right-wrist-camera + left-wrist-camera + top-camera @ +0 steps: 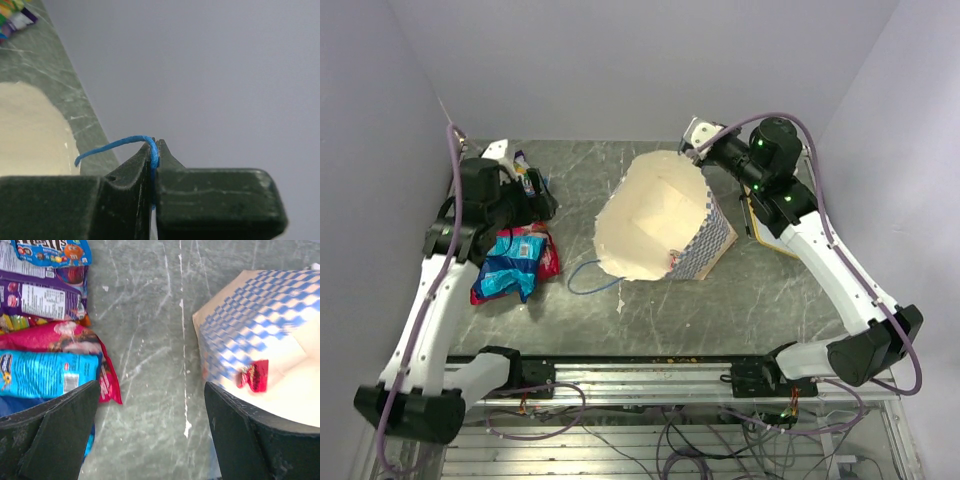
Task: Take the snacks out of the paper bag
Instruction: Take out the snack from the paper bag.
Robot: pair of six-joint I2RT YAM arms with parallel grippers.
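Grey stone table (760, 290). Paper bag (660, 215) mid-frame, tipped, cream inside, blue-white checks outside. Snacks (515, 262) piled at left. Left claw (151, 390) spread wide, empty. Right claw (154, 146) pinched tight on blue string handle (112, 145). Red bit (253, 376) on bag, maybe snack.

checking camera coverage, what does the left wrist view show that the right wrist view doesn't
Only left wrist: the open left gripper, most of the snacks, the checkered outside of the paper bag. Only right wrist: the right gripper shut on the blue string handle, the wall. Both: the table, the bag's cream paper, at least one snack packet.
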